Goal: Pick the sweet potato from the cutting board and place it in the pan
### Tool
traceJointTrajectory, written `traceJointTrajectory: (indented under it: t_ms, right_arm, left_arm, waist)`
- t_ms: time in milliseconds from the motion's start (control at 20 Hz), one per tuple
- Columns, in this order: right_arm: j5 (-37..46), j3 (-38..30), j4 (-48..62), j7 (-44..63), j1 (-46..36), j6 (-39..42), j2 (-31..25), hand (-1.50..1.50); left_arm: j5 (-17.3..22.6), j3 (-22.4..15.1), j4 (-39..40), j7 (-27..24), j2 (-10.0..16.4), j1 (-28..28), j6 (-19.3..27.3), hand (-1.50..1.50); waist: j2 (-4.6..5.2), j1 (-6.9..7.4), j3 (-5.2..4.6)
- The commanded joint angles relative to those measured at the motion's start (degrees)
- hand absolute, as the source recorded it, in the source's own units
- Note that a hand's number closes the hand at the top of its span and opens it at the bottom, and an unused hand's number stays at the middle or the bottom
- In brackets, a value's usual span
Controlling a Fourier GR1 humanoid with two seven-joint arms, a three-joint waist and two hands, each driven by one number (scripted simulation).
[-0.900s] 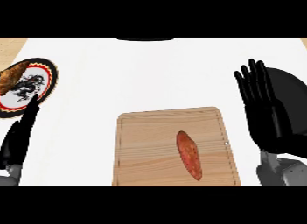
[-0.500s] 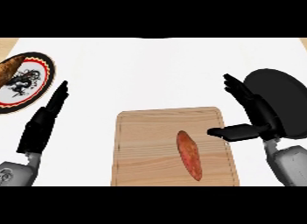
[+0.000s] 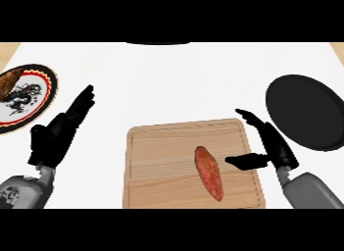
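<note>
Right hand (image 3: 277, 148) open, thumb spread, holding nothing, right of centre; sweet potato (image 3: 208, 172) lies lower centre on cutting board (image 3: 153, 166); probably stiff, light, tapered; grasp thick middle.

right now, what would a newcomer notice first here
The reddish sweet potato lies lengthwise on the wooden cutting board at bottom centre, with the right hand open at the board's right edge. The black pan sits at right, a patterned plate far left.
</note>
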Motion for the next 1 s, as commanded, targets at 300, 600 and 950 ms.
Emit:
traceJointTrajectory:
  t_ms: [300,600,950]
  right_arm:
    - [5.72,8.89,-3.80,24.78,-12.56,20.46,-5.53,-1.50]
    - [-3.76,10.93,-1.07,38.81,-22.05,40.21,-2.02,-1.50]
    - [-12.59,12.54,4.30,56.36,-30.19,46.12,11.32,-1.50]
  left_arm:
    - [-0.83,-0.37,-0.59,-0.77,-0.59,2.22,-1.60,0.00]
    - [-1.74,-1.13,-0.91,-0.38,-1.83,1.60,-1.20,0.00]
    - [-0.89,1.24,-0.26,2.29,-1.36,-1.47,-2.27,0.00]
  waist:
    - [-0.08,0.40,-0.07]
    - [0.05,1.06,-0.07]
    - [-0.11,0.52,-0.03]
